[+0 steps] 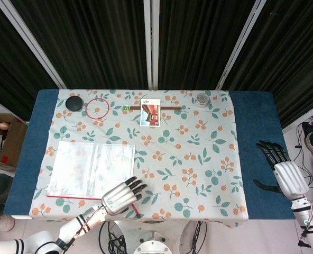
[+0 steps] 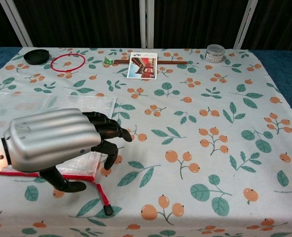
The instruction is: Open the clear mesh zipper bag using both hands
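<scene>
The left hand [image 1: 120, 196] hovers low at about 7 o'clock in the head view, its forearm running back toward 8 o'clock off the bottom edge. Its fingers [image 2: 106, 129] are spread and lightly curled, pointing toward 2 o'clock, and hold nothing. The right hand [image 1: 285, 173] sits at 4 o'clock, back upward, dark fingers [image 1: 268, 151] apart and pointing toward 11 o'clock, thumb stretched toward 9 o'clock, empty.

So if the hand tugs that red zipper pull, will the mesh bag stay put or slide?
The mesh bag lies thin and flat, so it is probably light and floppy. Unpinned on the tablecloth, it would likely slide or bunch. The zipper pull trails loose.
</scene>
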You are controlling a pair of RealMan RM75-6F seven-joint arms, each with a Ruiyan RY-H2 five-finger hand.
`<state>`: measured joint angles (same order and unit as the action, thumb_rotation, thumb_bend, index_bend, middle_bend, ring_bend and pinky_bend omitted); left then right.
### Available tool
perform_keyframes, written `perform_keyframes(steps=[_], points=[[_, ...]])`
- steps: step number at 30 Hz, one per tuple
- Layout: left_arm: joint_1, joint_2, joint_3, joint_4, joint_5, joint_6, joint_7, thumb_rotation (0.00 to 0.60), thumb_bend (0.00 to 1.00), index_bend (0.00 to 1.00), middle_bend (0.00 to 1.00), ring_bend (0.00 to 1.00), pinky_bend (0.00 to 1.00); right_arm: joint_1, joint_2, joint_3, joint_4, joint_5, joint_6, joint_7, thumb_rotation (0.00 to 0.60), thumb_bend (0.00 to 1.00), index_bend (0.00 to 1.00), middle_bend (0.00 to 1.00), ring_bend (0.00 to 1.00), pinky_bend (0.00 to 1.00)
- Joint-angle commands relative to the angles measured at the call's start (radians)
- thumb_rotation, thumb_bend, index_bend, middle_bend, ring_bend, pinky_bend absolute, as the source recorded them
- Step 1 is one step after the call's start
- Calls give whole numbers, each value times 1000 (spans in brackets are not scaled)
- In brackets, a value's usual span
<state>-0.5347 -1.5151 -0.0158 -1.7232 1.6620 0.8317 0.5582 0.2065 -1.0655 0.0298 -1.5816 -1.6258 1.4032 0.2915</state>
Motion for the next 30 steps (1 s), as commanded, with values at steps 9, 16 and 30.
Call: perform_keyframes(steps=[9, 16, 30], points=[[-18, -46, 39, 39, -61, -11, 15, 600, 199, 475, 130, 115, 163, 2, -7, -2, 3, 7, -4, 0, 600, 75, 19, 36, 0, 0], [-33, -59, 47, 54, -82, -3, 14, 600, 200, 504, 130, 115, 163, 1, -7, -2, 7, 16, -5, 4, 600, 76, 19, 36, 0, 0], [-68, -83, 48, 66, -142, -14, 57, 600, 272, 546, 130, 115, 163, 4, -11, -3, 21, 19, -9, 18, 600, 76, 19, 36, 0, 0]])
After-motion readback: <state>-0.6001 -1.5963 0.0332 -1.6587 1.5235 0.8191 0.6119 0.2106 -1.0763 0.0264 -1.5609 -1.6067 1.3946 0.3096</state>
